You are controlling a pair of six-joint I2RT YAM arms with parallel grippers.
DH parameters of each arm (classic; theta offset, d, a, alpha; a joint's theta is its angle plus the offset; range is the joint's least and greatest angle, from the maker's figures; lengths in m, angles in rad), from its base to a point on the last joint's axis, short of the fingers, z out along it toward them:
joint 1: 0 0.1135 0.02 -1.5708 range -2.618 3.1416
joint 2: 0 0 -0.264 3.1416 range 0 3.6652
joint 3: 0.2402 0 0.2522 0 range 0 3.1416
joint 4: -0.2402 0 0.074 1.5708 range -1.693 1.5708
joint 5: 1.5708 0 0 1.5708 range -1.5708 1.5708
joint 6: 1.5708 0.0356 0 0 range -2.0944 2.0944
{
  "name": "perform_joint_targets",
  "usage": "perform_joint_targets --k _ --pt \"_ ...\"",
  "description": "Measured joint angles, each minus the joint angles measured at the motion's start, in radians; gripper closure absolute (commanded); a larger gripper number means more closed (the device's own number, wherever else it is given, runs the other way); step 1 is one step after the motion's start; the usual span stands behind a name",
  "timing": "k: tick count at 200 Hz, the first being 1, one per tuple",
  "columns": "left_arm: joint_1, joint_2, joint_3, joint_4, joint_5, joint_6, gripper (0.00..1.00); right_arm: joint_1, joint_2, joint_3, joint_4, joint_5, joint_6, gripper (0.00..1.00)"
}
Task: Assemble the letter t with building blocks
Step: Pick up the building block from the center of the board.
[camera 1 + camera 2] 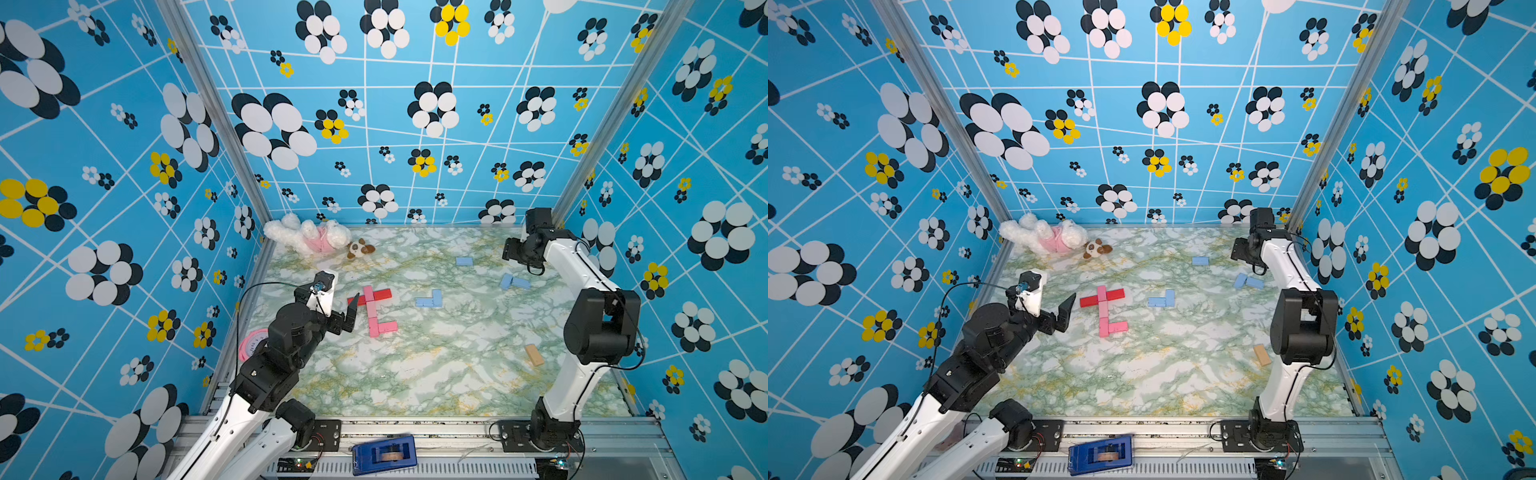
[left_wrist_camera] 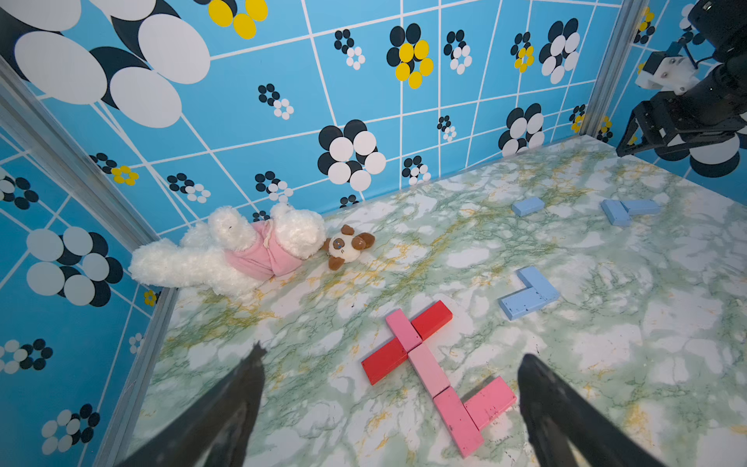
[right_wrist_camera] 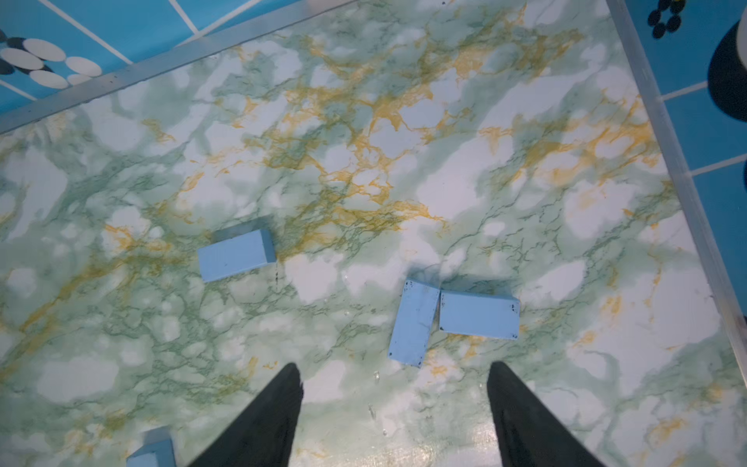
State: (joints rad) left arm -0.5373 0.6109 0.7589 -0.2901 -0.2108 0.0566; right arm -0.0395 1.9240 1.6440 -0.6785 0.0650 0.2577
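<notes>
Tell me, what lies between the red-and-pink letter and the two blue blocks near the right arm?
Another pair of blue blocks, touching in an L, on otherwise bare table. Both top views show it.

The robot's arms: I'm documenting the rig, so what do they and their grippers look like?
The left arm and right arm have white tubular links and bulky black joints, each trailing a thin black cable. The left gripper and right gripper end in black, tapering, pointed fingers.

Four pink blocks (image 2: 428, 370), two red blocks (image 2: 430, 319), five blue blocks (image 2: 537, 285), one tan block (image 1: 534, 355), two plush toys (image 2: 242, 258)
</notes>
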Motion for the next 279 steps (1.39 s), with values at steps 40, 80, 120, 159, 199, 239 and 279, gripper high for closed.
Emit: perform_joint_targets --k 40,80,120,159,199,239,279 --pt "0.000 0.005 -0.001 0.000 0.000 0.000 0.01 -0.030 0.142 0.100 -0.072 -0.027 0.059 0.35" --pt "0.000 0.016 -0.001 0.000 0.000 0.001 0.01 -0.031 0.231 0.164 -0.108 -0.053 0.096 0.40" --pt "0.000 0.016 -0.001 0.001 0.000 0.008 0.01 -0.032 0.263 0.177 -0.127 -0.056 0.110 0.44" --pt "0.000 0.016 -0.001 0.002 0.000 0.009 0.01 -0.032 0.291 0.179 -0.136 -0.056 0.121 0.49" --pt "0.000 0.016 -0.001 0.002 0.000 0.013 0.01 -0.032 0.294 0.179 -0.138 -0.060 0.122 0.53" --pt "0.000 0.016 -0.001 0.002 0.000 0.015 0.01 -0.032 0.295 0.179 -0.137 -0.072 0.124 0.55" --pt "0.000 0.016 -0.001 0.002 0.000 0.015 0.01 -0.032 0.307 0.179 -0.136 -0.075 0.124 0.55"
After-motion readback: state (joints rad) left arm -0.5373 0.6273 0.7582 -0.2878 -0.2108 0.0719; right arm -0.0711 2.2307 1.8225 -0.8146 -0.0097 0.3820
